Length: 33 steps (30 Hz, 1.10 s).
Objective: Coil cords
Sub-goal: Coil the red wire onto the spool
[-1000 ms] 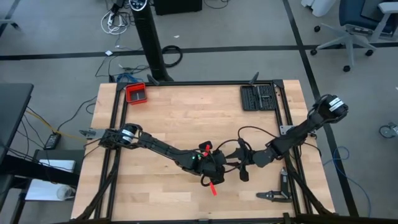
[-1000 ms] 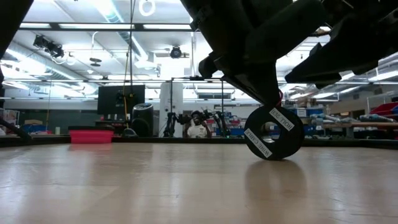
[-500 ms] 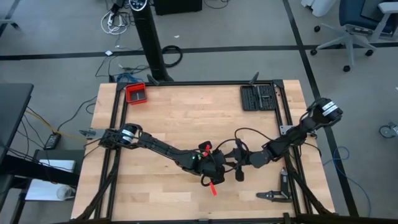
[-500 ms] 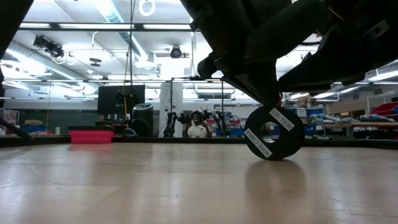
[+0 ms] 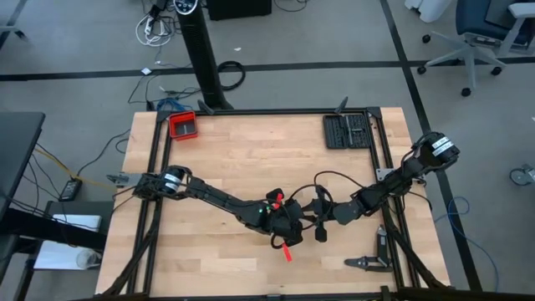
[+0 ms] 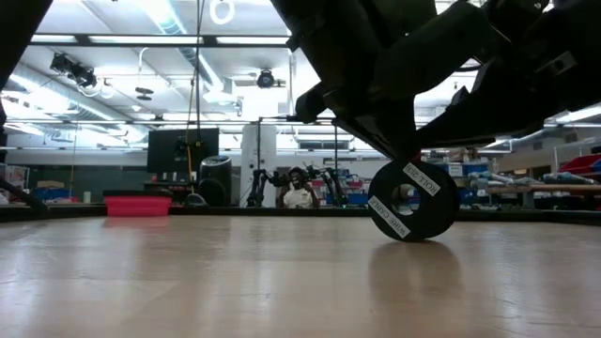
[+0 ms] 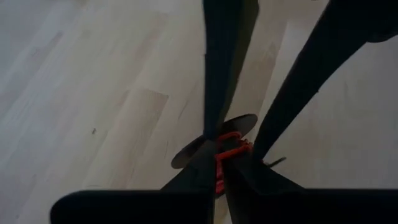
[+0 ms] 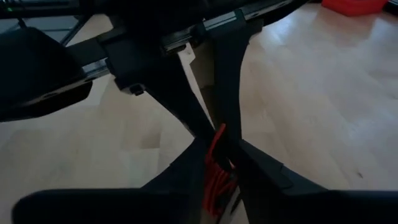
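The cord is a small red bundle (image 7: 230, 149), also seen in the right wrist view (image 8: 215, 167). It sits near the table's middle front, over a black labelled roll (image 6: 413, 200) that stands on edge on the wood. My left gripper (image 5: 292, 227) is shut on the bundle. My right gripper (image 5: 313, 219) comes in from the table's right. Its fingers (image 7: 221, 74) stand close on either side of the same bundle. Bits of red (image 5: 287, 252) also show beside the left gripper in the high view. My left gripper pinches the red bundle (image 7: 225, 154) between its two fingertips, slanting down from the table's left. The bundle sits low, just above the dark roll. My right gripper straddles the bundle (image 8: 216, 146). Whether its fingers touch it, I cannot tell.
A thicker black cable loop (image 5: 343, 177) arcs over the right arm. A red tray (image 5: 182, 125) stands at the far left and a black tool tray (image 5: 347, 130) at the far right. A dark tool (image 5: 368, 262) lies at the near right edge.
My right gripper has moved a little toward the table's left and closer to the left gripper and the bundle. The left gripper and the black roll have stayed in place.
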Motion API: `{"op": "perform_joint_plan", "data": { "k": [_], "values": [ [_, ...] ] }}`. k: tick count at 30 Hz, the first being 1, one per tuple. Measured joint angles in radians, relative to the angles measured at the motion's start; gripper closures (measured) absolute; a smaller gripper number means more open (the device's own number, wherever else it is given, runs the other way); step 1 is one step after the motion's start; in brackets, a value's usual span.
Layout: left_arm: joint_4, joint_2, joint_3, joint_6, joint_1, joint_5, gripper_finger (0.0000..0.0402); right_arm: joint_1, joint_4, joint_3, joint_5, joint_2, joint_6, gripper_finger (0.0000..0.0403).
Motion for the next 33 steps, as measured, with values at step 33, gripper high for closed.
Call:
{"op": "perform_joint_plan", "data": {
  "k": [33],
  "values": [
    [0.024, 0.001, 0.001, -0.017, 0.000, -0.047, 0.0373, 0.038, -0.156, 0.000, -0.042, -0.131, -0.018, 0.0391]
  ]
}}
